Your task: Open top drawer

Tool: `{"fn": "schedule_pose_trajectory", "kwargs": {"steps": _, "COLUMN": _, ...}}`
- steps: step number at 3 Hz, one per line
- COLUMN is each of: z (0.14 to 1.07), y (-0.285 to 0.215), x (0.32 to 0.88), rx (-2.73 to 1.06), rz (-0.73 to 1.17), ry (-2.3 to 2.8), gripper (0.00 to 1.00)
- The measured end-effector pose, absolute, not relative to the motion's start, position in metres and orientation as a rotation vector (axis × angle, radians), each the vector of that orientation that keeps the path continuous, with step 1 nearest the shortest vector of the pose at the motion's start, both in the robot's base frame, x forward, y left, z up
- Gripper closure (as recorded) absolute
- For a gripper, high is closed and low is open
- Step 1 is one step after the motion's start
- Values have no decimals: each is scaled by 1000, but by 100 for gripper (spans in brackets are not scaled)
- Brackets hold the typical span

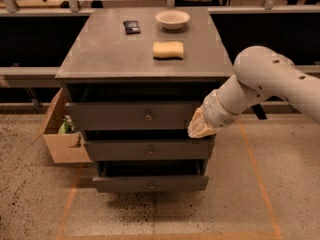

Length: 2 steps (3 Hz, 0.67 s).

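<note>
The top drawer [125, 116] is the tallest dark grey drawer front of the cabinet, with a small round metal knob [148, 117] in its centre. Its front stands slightly out from the cabinet, with a dark gap above it. My gripper [198, 126] is at the end of the white arm, in front of the right end of the top drawer, to the right of the knob and a little lower. Two shorter grey drawers [148, 151] sit below, each pulled out a little.
On the cabinet top [100, 49] lie a yellow sponge [168, 49], a white bowl [172, 19] and a small dark packet [132, 27]. An open cardboard box [62, 134] stands on the floor left of the cabinet. A dark rail runs behind.
</note>
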<state>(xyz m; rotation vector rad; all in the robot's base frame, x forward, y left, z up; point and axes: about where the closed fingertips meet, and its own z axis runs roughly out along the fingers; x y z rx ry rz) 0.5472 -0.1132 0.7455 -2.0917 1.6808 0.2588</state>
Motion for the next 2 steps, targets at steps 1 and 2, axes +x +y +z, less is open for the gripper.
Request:
{"fn": "schedule_pose_trajectory", "kwargs": {"steps": 1, "z": 737, "y": -110, "x": 577, "rx": -2094, "rz": 269, "ry": 1639, "gripper": 58}}
{"fn": "schedule_pose_trajectory", "kwargs": {"steps": 2, "z": 738, "y": -111, "x": 592, "rx": -2078, "rz": 169, "ry": 1611, "gripper": 36}}
